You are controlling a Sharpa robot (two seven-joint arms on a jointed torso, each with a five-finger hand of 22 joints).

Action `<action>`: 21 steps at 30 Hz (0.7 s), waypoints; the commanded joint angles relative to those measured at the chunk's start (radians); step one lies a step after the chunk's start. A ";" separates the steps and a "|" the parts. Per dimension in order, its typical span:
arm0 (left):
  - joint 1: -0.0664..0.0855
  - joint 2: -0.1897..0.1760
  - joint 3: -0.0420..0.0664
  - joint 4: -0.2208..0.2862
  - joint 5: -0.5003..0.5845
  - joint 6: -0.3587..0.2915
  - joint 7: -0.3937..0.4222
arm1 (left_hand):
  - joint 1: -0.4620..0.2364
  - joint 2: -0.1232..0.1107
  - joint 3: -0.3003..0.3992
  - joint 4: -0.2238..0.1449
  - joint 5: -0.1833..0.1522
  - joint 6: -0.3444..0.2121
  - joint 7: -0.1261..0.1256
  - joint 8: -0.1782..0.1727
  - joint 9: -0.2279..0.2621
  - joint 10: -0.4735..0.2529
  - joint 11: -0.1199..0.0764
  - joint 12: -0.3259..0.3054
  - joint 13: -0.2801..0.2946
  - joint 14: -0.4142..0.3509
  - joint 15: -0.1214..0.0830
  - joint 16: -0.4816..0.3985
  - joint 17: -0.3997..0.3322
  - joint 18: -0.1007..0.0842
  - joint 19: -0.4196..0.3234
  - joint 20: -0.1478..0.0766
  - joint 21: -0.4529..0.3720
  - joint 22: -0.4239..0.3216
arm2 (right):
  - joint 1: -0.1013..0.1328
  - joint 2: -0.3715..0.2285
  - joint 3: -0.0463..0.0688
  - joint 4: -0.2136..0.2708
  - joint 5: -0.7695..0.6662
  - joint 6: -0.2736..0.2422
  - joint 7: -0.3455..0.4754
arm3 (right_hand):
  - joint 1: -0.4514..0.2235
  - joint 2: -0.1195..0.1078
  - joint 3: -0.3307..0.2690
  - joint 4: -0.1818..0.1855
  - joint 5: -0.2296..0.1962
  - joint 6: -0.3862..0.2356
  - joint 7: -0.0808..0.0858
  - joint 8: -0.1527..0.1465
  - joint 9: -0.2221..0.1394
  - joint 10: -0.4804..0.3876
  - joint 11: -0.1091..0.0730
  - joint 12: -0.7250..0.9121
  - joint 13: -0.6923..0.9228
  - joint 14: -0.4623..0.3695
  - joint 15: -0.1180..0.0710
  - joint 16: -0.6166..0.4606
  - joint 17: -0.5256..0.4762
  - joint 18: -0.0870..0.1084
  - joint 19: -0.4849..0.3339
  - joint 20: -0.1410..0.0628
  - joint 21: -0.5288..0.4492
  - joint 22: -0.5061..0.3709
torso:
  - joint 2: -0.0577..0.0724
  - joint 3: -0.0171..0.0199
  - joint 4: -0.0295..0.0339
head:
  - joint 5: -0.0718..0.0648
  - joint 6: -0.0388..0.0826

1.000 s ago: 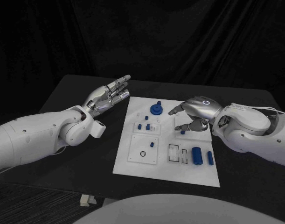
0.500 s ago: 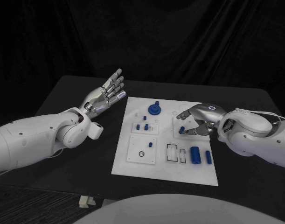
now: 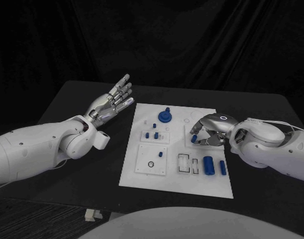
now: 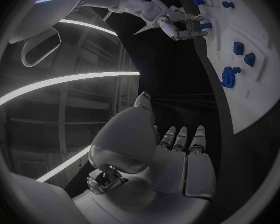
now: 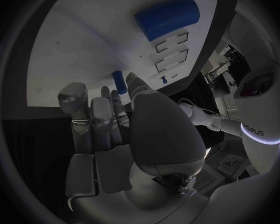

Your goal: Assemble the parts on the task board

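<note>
Most parts lie loose on my task board (image 3: 139, 177) at the worktop's centre. My right hand (image 3: 208, 130) reaches a small blue peg (image 3: 195, 140) at three o'clock, grip unclear; my left hand (image 3: 112, 102) hovers spread, holding nothing.

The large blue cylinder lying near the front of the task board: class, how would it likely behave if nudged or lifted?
The large blue cylinder lies on its side on the white task board, so a sideways nudge would probably roll it. It looks rigid and smooth, so it may slip in a loose grip. It is likely light, though the pictures cannot confirm weight.
</note>
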 commanded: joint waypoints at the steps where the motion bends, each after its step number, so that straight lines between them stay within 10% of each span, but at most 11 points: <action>1: -0.001 -0.001 0.001 0.004 0.006 0.013 0.037 | 0.012 0.001 0.007 -0.002 0.006 0.000 0.006 -0.004 -0.001 0.000 0.008 -0.003 -0.001 0.000 0.007 -0.007 -0.001 0.009 0.001 0.005 -0.003 -0.001 | -0.004 0.005 0.000 -0.007 0.002 -0.002 0.005 | 0.008 0.001 0.002 -0.008 0.004 0.015 0.001 0.004 0.001 0.012 -0.002 0.004 0.000 -0.002 -0.005 0.000 -0.002 -0.009 0.001 0.001 0.004 0.110 | 0.000 -0.0027 0.0004 | 0.002 0.000; 21: -0.002 -0.001 0.001 0.003 0.006 0.028 0.027 | 0.046 0.008 0.020 -0.008 0.037 0.000 0.019 -0.004 -0.001 0.000 0.014 -0.003 -0.001 0.000 0.021 -0.007 -0.001 0.009 0.001 0.017 -0.003 -0.001 | -0.015 0.018 0.001 -0.020 0.002 -0.048 0.031 | 0.058 0.010 0.074 -0.035 0.024 0.171 -0.018 0.034 0.029 0.167 -0.036 -0.003 -0.004 0.001 -0.033 -0.012 -0.022 -0.008 0.004 -0.023 0.006 0.110 | -0.002 -0.0026 0.0026 | 0.007 0.000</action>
